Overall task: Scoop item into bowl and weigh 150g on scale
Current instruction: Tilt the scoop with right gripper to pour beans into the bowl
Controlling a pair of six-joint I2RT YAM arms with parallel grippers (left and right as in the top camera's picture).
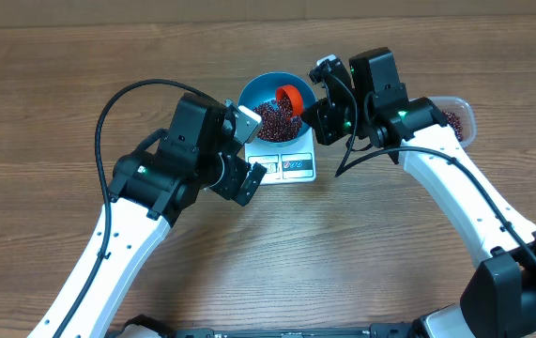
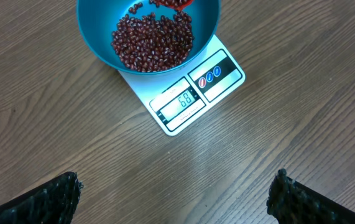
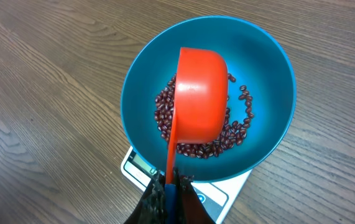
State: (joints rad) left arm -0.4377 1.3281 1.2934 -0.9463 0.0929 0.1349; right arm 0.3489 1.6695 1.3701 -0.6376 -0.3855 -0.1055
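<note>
Right gripper point(image 3: 168, 200) clamped on orange scoop point(image 3: 199, 99) handle, tipped over beans point(image 3: 234, 132) in bowl point(image 3: 270, 74), left gripper point(image 2: 174, 196) fingers wide apart, scale point(image 2: 193, 93) ahead

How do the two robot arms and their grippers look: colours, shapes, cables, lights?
The left arm and right arm have long white links and bulky black joint housings, each showing a small green light. A thin black cable loops along each. The left gripper and right gripper have black fingers.
</note>
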